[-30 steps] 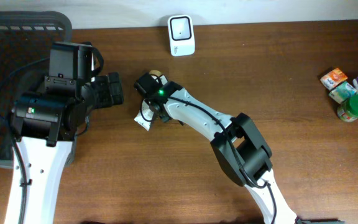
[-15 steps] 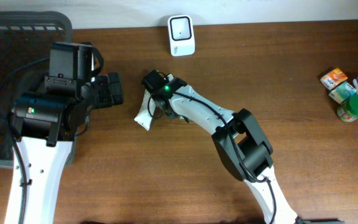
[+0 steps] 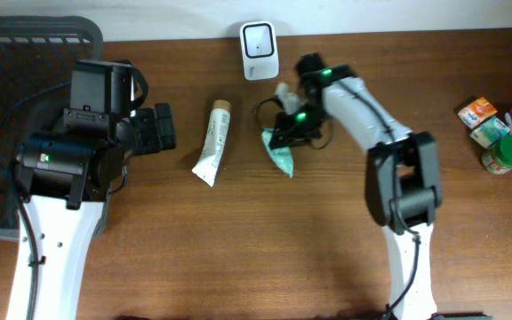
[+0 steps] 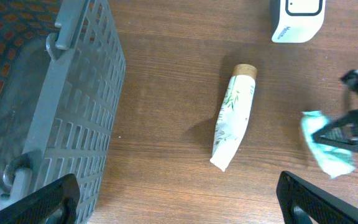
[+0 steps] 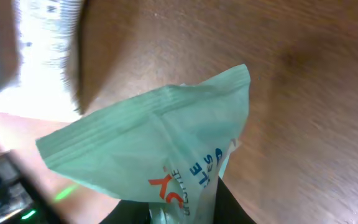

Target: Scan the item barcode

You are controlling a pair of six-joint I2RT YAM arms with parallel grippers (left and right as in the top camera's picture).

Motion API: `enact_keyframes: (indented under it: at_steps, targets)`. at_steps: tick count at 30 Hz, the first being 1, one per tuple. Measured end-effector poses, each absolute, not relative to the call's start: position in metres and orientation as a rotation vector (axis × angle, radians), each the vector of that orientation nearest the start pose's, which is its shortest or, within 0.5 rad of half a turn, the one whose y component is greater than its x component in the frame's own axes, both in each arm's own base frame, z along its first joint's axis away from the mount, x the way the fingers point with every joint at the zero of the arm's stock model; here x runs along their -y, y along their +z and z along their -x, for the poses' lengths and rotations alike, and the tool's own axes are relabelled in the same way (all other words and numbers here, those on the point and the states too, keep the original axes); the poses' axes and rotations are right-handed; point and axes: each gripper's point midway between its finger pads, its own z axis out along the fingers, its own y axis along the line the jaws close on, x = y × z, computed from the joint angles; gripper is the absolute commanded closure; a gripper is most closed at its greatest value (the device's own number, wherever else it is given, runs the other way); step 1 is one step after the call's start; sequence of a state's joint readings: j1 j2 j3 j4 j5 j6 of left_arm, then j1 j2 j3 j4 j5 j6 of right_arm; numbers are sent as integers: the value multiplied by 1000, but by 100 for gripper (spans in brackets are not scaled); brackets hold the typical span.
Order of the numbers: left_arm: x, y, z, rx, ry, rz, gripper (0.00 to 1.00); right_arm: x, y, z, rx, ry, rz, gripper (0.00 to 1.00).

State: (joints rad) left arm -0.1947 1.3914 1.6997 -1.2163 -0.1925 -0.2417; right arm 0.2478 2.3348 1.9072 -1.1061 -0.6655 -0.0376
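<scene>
1. The right gripper (image 3: 287,133) is now seen near the scanner (image 3: 260,51). A moment ago it was over the tube (image 3: 213,142), which is left lying alone on the table (image 3: 194,249).
2. A mint-green packet (image 3: 281,156) is pinched in its closed jaws and hangs tilted, just in front of the scanner.
3. The left gripper (image 3: 160,129) is kept wide open and empty beside the basket (image 3: 25,44), with no shift noted.
4. Judgement: the pick is not yet done. The barcode is not made out, so the packet is yet to be turned to the scanner.
</scene>
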Motion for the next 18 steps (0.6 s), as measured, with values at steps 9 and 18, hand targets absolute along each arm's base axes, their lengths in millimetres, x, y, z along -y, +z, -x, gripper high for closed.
enact_keyframes:
  at_steps: [9,18]
  targets:
    - [33,313,-337,-2452,49,139,1,-174,23,-408,-2859,1424,202,71]
    - [33,313,-337,-2452,49,139,1,-107,15,-407,-2934,1374,-169,55]
